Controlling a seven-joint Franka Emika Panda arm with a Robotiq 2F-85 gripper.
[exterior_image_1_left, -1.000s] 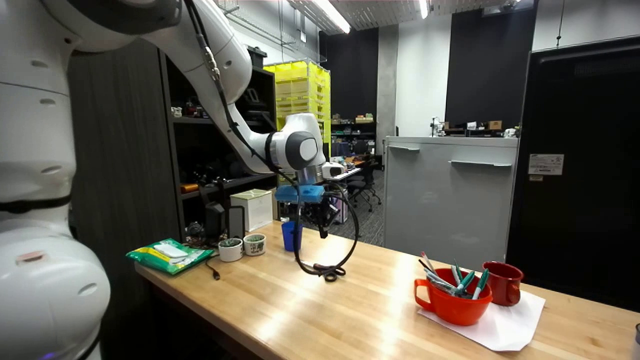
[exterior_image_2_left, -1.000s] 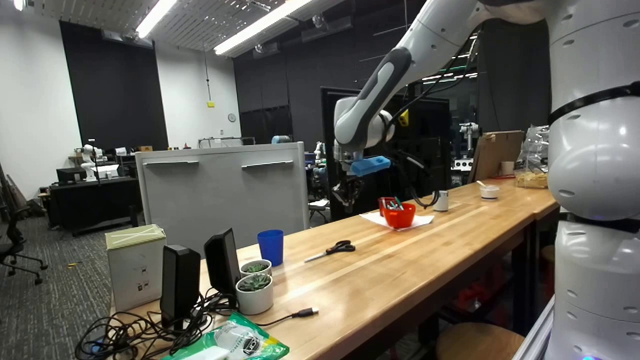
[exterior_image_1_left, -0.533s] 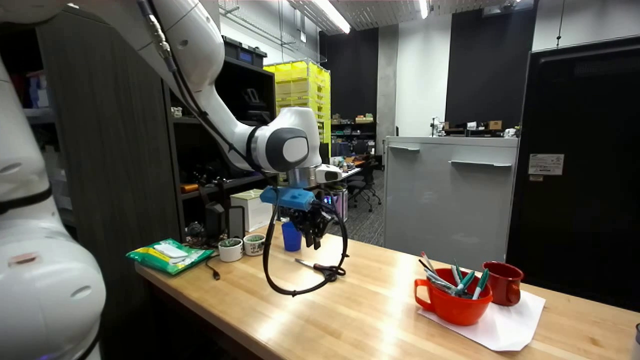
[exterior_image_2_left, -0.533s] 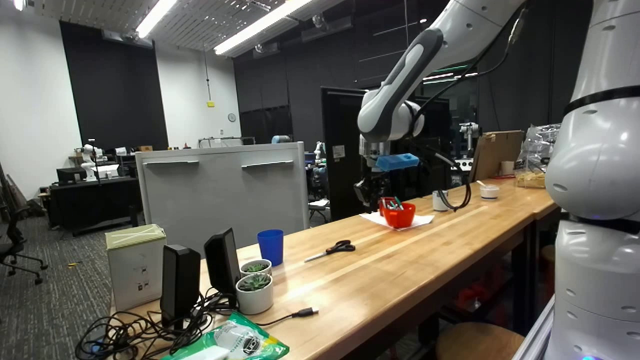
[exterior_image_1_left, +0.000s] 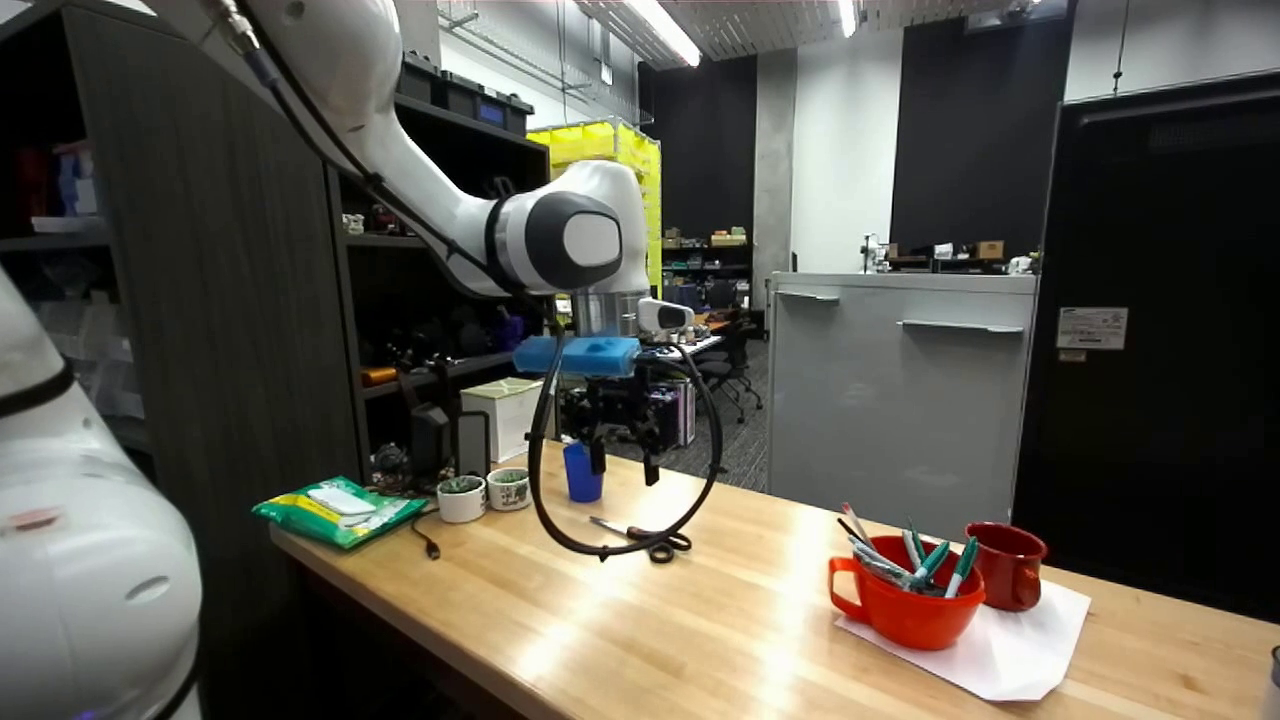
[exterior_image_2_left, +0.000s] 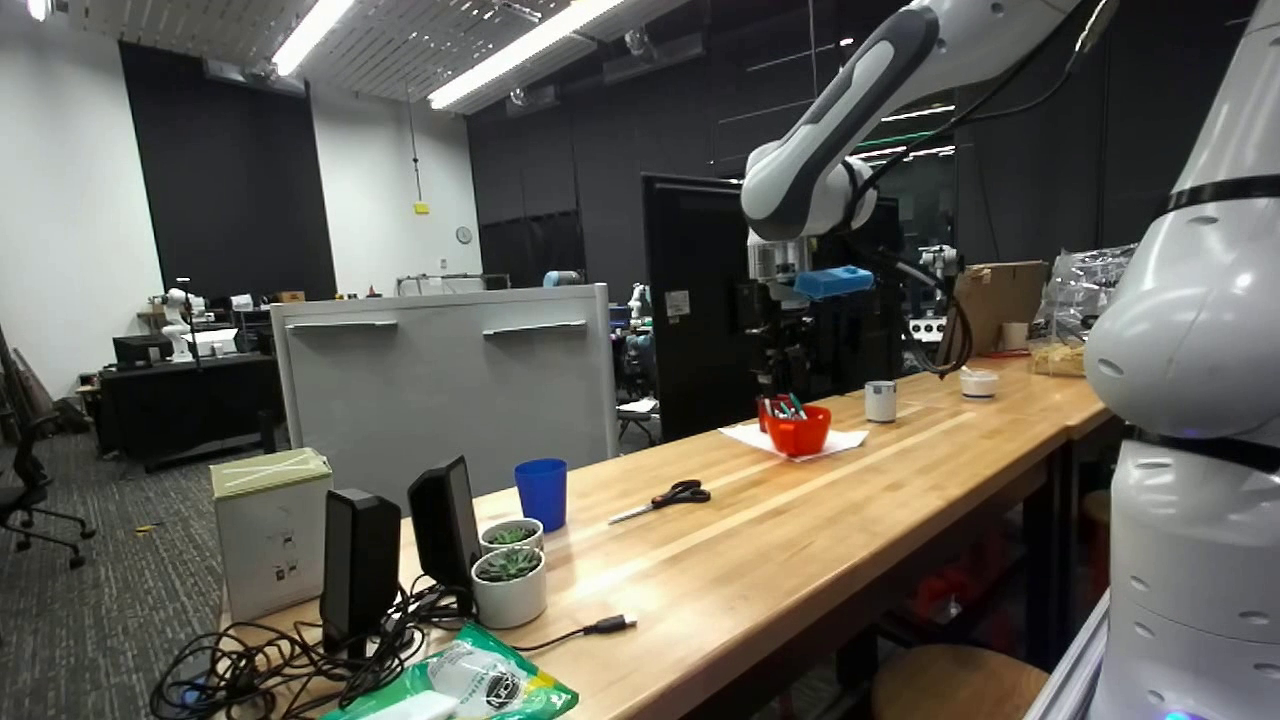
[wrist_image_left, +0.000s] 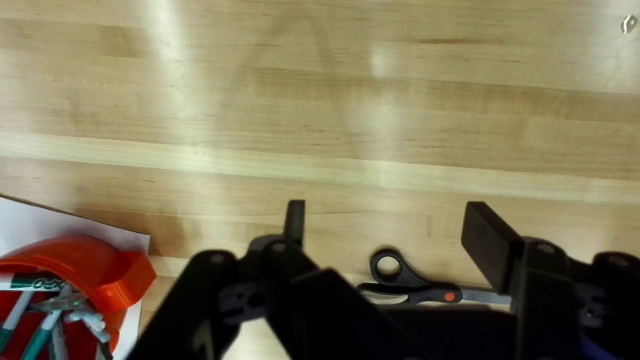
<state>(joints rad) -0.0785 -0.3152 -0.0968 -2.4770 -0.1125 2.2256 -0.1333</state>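
My gripper stands open in the wrist view, its two dark fingers wide apart and nothing between them. In an exterior view the gripper hangs well above the wooden table. Black-handled scissors lie on the tabletop, showing beyond the gap between the fingers; part of their blade is behind a finger. The same scissors rest apart from the gripper. An orange-red cup holding several markers sits on white paper, a dark red mug close behind it. A blue cup stands toward the table's far end.
Two small potted succulents, black speakers, tangled cables, a white box and a green packet crowd one table end. A white can stands past the red cup. My own black cable loop droops below the gripper.
The fingers have spread from close together to wide apart. The arm has drawn back toward its base and, over the last half second, risen. Objects on the table have not moved.
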